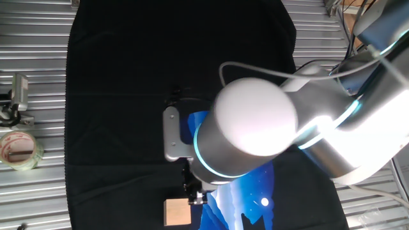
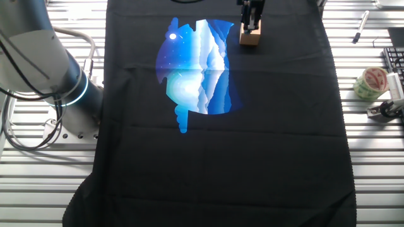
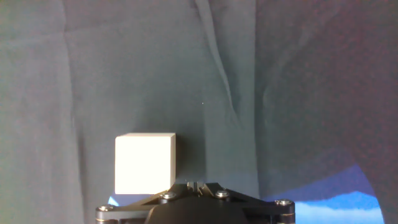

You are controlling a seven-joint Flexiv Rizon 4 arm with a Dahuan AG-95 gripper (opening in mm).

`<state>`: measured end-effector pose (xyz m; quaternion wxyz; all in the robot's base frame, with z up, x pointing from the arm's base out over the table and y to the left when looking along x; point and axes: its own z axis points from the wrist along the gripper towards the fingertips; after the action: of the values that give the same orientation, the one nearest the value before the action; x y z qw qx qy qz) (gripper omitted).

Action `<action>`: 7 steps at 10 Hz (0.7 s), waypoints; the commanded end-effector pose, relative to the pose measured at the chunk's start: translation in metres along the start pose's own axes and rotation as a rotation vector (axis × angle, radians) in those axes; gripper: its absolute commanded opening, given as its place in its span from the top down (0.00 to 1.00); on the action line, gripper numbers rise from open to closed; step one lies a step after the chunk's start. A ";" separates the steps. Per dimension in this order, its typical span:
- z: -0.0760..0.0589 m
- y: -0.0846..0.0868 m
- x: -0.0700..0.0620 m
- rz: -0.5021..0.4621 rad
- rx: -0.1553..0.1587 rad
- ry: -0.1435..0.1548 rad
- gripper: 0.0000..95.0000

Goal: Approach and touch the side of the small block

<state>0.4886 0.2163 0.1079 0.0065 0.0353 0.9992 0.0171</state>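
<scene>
The small block (image 1: 177, 212) is a pale tan cube on the black cloth (image 1: 115, 96), near the edge of the blue print. It also shows in the other fixed view (image 2: 250, 38) and at the lower left of the hand view (image 3: 144, 163). My gripper (image 1: 194, 195) shows with its tip at the block's corner in the picture; I cannot tell how high it hangs over the block or whether they touch. In the hand view the gripper (image 3: 196, 185) has its jaws closed together with nothing between them. In the other fixed view the gripper (image 2: 251, 23) overlaps the top of the block in the picture.
A roll of clear tape (image 1: 19, 150) and a metal clip (image 1: 18, 96) lie on the ribbed metal table beside the cloth; both also show in the other fixed view, the tape (image 2: 370, 83) and the clip (image 2: 386, 107). A pen (image 2: 360, 26) lies at the far left. The arm's base (image 2: 60, 88) stands right of the cloth.
</scene>
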 end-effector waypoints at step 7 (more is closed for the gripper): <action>-0.010 0.000 0.004 0.003 0.008 0.002 1.00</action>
<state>0.4837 0.2150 0.1172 0.0051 0.0362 0.9992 0.0128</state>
